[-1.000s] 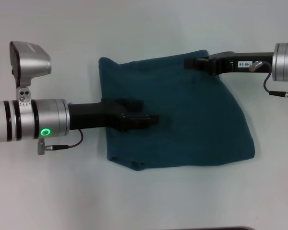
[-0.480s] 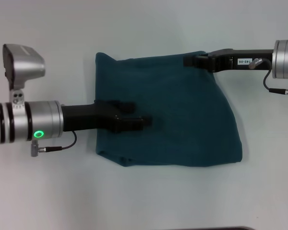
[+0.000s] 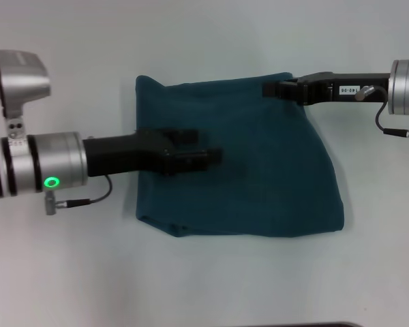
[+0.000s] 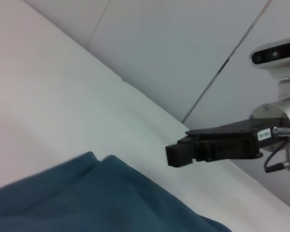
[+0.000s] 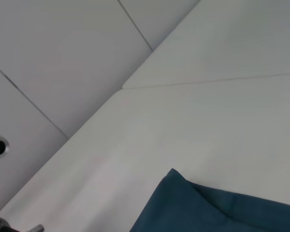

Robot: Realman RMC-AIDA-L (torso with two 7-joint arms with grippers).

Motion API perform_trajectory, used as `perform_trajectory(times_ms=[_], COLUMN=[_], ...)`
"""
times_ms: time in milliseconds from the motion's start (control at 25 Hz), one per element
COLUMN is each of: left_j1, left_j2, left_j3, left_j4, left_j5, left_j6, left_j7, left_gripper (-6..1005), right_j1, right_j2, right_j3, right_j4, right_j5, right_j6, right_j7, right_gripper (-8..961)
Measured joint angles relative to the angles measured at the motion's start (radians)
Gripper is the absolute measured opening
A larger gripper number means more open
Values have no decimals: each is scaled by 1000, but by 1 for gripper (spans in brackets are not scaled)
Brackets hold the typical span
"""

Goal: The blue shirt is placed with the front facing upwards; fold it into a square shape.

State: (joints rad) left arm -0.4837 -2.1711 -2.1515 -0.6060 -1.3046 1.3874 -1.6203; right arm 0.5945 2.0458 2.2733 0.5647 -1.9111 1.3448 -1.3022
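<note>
The dark teal-blue cotton shirt (image 3: 242,160) lies folded into a rough four-sided bundle in the middle of the plain white tabletop (image 3: 211,41), its nearer-left corner rumpled and no lettering, collar or tag showing. Only the head view takes in both arms at once: the left arm's black tool (image 3: 203,151) reaches in over the shirt's left half, its two fingers (image 3: 180,135) parted wide with no cloth visibly between them, though whether they touch the fabric cannot be told from above. The right arm's black tool (image 3: 269,89) sits at the shirt's far right corner, closed, though whether it is pinching the cloth cannot be told in any view. The left wrist view adds what the head view lacks: it looks across a folded edge of the shirt toward the right tool (image 4: 176,153), which appears just above the tabletop's surface beyond the fabric, a silver camera housing (image 4: 278,55) mounted above its wrist. The right wrist view shows only one pointed corner of the shirt (image 5: 183,193) flat on the bare white surface. Behind the tabletop, both wrist views show a pale grey panelled wall (image 5: 53,58) with thin dark seams.
</note>
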Motion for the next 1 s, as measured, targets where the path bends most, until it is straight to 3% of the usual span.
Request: perform_trajectory(times_ms=[440, 800, 1000], left_j1=[-80, -119, -118], left_j2=[-4, -4, -4], left_j3=[10, 58, 76], left_j4=[172, 262, 266], left_j5=[-66, -78, -78], left_j6=[-17, -182, -211], left_j7=[109, 130, 124], left_gripper=[804, 796, 795], right_j1=[3, 8, 8], right_j2=[0, 1, 2], right_j3=[-1, -2, -4], right_j4=[-2, -2, -2], right_j5=[-2, -2, -2], right_j6=[-1, -1, -1], right_j7=[0, 0, 1], right_gripper=[31, 31, 31])
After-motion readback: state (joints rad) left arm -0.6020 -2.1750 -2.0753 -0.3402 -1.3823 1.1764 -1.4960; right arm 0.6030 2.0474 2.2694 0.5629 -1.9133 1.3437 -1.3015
